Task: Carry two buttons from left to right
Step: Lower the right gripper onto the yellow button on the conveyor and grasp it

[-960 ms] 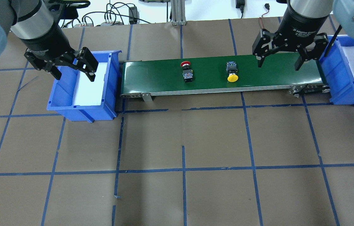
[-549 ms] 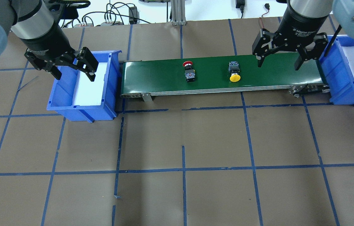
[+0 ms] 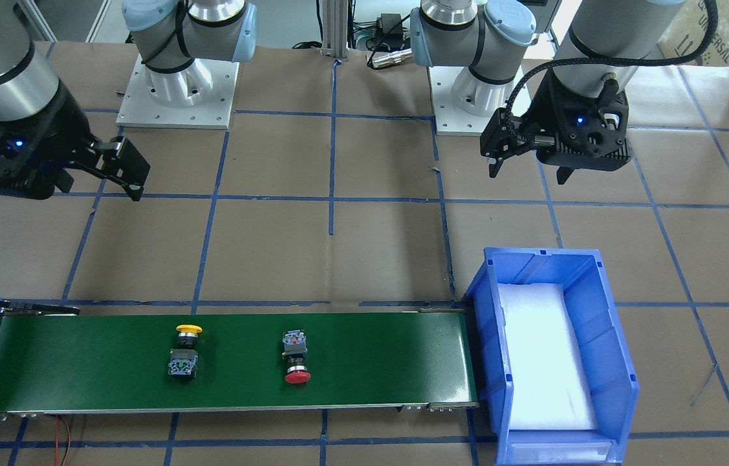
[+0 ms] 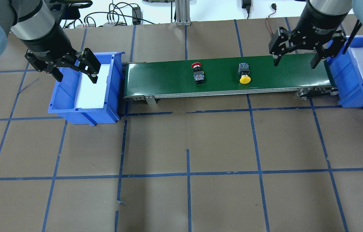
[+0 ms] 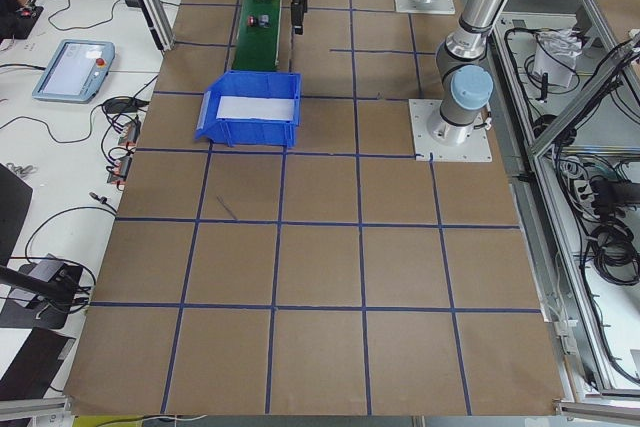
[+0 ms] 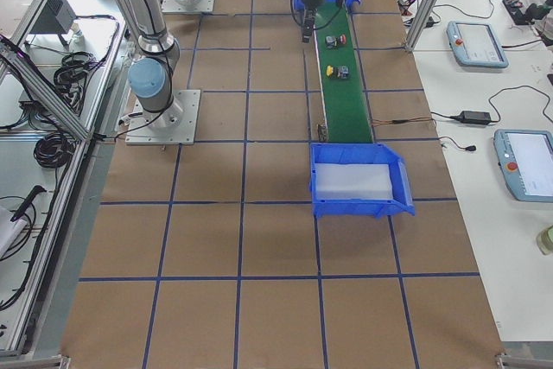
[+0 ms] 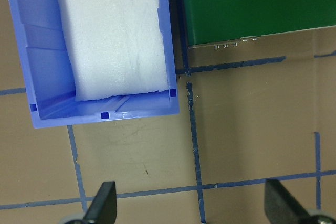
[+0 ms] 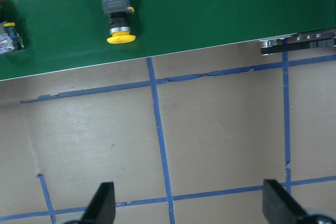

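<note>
Brown paper with a blue tape grid covers the table (image 4: pixel 187 145); along its 12 o'clock side a green belt (image 4: pixel 162 77) runs between the left bin (image 4: pixel 63 96) and right bin (image 4: pixel 355 93), carrying the red button (image 4: pixel 198 73) and, at its 3 o'clock, the yellow button (image 4: pixel 244 74). The left gripper (image 4: pixel 77 78) hangs spread and empty near the left bin, the right gripper (image 4: pixel 294 64) likewise near the belt's 3 o'clock end; beyond the table's 12 o'clock side lie what look like teach pendants (image 5: pixel 68 65)

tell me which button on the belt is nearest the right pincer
The yellow-capped button: on the green belt it lies nearer the right pincer, while the red-capped button sits farther back.
</note>
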`<action>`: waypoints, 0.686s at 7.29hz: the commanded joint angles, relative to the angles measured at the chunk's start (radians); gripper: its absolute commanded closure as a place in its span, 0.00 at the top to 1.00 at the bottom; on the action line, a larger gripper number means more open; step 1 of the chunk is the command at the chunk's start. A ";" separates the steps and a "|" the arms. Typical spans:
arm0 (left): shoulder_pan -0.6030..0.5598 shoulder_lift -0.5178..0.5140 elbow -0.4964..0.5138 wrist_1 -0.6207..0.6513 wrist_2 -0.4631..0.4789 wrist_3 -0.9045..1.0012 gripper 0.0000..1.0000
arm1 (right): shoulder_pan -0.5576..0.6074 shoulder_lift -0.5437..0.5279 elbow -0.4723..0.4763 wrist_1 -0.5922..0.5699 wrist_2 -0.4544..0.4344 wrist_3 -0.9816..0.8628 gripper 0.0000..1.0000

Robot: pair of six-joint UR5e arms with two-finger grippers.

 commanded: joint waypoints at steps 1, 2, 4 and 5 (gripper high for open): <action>0.000 0.002 -0.001 0.000 0.000 0.000 1.00 | -0.067 0.180 0.006 -0.151 0.008 -0.084 0.99; 0.000 0.002 -0.001 0.000 0.000 0.000 1.00 | -0.067 0.292 -0.023 -0.236 0.011 -0.095 0.99; 0.000 0.002 -0.001 0.000 0.000 0.000 1.00 | -0.010 0.366 -0.037 -0.319 0.020 -0.084 0.99; 0.000 0.002 -0.001 0.000 0.000 0.000 1.00 | 0.020 0.405 -0.043 -0.380 0.026 -0.078 0.99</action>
